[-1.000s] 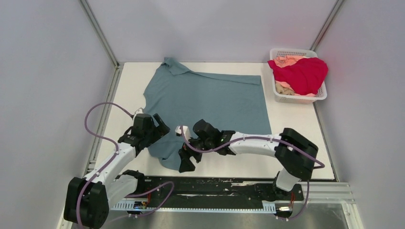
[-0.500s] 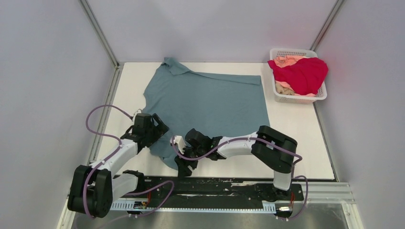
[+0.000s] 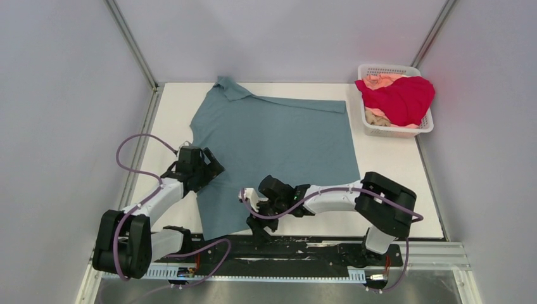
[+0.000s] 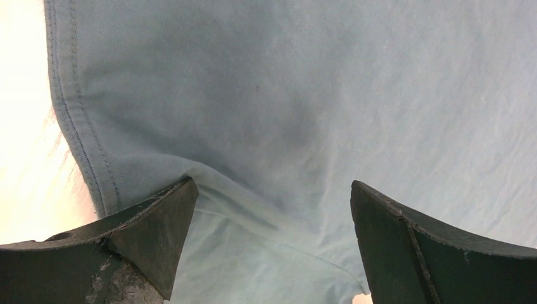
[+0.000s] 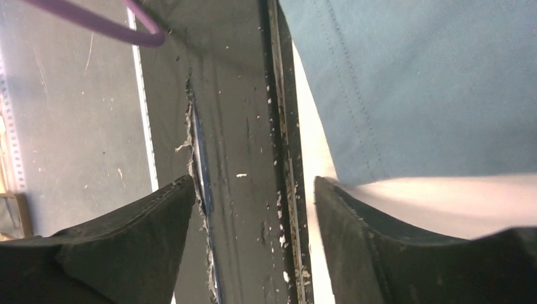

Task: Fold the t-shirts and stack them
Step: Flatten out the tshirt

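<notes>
Shirt (image 3: 278, 136): teal, flat at bench (image 3: 394, 166) centre.
Left gripper (image 4: 272, 197): spread wide, over shirt's left edge.
Right gripper (image 5: 253, 190): spread, empty, at bench's near edge beside shirt's hem.

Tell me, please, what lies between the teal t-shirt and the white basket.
Nothing lies there: the top view shows only a bare strip of white table between the teal t-shirt and the basket.
</notes>
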`<action>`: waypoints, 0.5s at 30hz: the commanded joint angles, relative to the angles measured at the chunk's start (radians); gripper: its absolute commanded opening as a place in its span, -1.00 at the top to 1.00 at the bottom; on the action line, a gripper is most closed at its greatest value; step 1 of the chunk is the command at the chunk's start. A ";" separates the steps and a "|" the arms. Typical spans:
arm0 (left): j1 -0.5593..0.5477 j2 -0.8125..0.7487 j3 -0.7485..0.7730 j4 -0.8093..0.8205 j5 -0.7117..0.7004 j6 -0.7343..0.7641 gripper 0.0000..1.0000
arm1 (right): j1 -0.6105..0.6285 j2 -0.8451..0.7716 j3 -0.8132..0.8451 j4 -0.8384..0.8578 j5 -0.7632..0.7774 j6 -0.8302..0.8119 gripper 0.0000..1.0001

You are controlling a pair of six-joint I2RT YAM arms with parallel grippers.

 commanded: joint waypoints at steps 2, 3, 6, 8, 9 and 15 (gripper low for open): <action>0.009 -0.032 0.049 -0.056 0.048 0.056 -1.00 | -0.006 -0.151 0.042 -0.081 0.085 -0.042 -0.63; 0.007 -0.054 0.053 -0.065 0.060 0.057 -1.00 | -0.023 -0.186 0.050 -0.081 0.133 -0.022 -0.72; -0.010 -0.105 0.076 -0.121 0.044 0.058 -1.00 | -0.131 -0.282 0.055 -0.080 0.206 0.095 -0.99; -0.039 -0.141 0.097 -0.173 0.004 0.060 -1.00 | -0.232 -0.344 0.025 -0.079 0.249 0.155 -1.00; -0.061 -0.163 0.114 -0.190 -0.013 0.059 -1.00 | -0.284 -0.372 0.003 -0.083 0.286 0.182 -1.00; -0.137 -0.217 0.149 -0.329 -0.050 0.058 -1.00 | -0.616 -0.555 -0.139 -0.246 0.506 0.375 -1.00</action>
